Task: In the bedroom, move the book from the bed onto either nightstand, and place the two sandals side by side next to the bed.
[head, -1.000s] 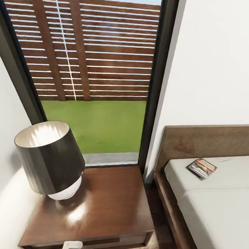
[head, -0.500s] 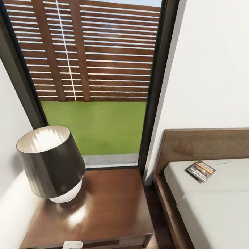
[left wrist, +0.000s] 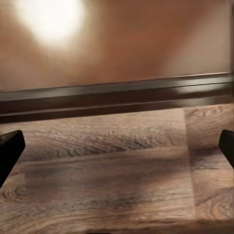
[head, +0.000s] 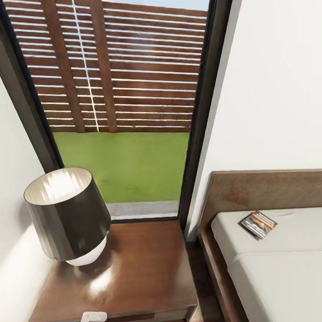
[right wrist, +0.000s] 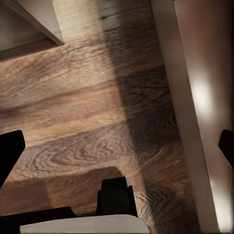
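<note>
The book (head: 258,224), dark with orange lettering, lies flat on the off-white mattress of the bed (head: 287,274), near the brown headboard (head: 272,189). Left of the bed stands the nightstand (head: 142,272) with a glossy brown top. The sandals are out of view. In the left wrist view my left gripper (left wrist: 117,148) is open over the plank floor, facing a dark wooden base edge (left wrist: 117,95). Above the floor in the right wrist view, my right gripper (right wrist: 117,146) is open and holds nothing.
A lamp (head: 67,215) with a dark shade takes up the nightstand's left half. Behind it a tall black-framed window (head: 121,107) shows grass and a slatted fence. A narrow floor gap (head: 207,285) separates nightstand and bed. A brown panel (right wrist: 209,97) runs beside the right gripper.
The whole head view has shifted a little, lamp and book sitting slightly lower in the picture, so the camera moved. The things themselves have not moved.
</note>
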Tool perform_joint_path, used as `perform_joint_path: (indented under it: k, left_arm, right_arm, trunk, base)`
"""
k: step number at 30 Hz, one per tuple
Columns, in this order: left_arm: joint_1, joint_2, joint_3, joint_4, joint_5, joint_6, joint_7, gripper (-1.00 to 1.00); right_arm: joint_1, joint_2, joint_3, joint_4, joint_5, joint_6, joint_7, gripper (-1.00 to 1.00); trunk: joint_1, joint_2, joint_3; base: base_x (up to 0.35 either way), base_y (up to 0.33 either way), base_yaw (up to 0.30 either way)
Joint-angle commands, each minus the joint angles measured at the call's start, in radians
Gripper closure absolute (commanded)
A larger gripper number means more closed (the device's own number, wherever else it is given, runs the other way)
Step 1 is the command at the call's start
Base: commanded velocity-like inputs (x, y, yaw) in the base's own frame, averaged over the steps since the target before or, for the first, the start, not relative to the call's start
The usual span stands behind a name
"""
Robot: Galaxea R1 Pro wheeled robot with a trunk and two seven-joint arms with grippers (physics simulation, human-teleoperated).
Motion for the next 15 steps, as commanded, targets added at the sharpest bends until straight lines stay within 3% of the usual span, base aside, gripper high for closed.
perform_joint_path:
  k: [1,15]
  left_arm:
    - [0.0,0.0,0.009,0.0,-0.006,-0.002,-0.003,-1.0]
    - [0.0,-0.001,0.009,0.0,-0.007,-0.002,-0.003,-1.0]
  right_arm:
    - [-0.001,-0.001,-0.009,0.003,0.009,-0.003,0.002,-1.0]
    - [-0.001,-0.001,-0.008,0.002,0.008,-0.004,0.001,-1.0]
  trunk:
    - [-0.004,0.007,0.002]
    - [-0.058,0.105,0.046]
  base:
    - [0.0,0.0,0.0]
    - [0.0,0.0,0.0]
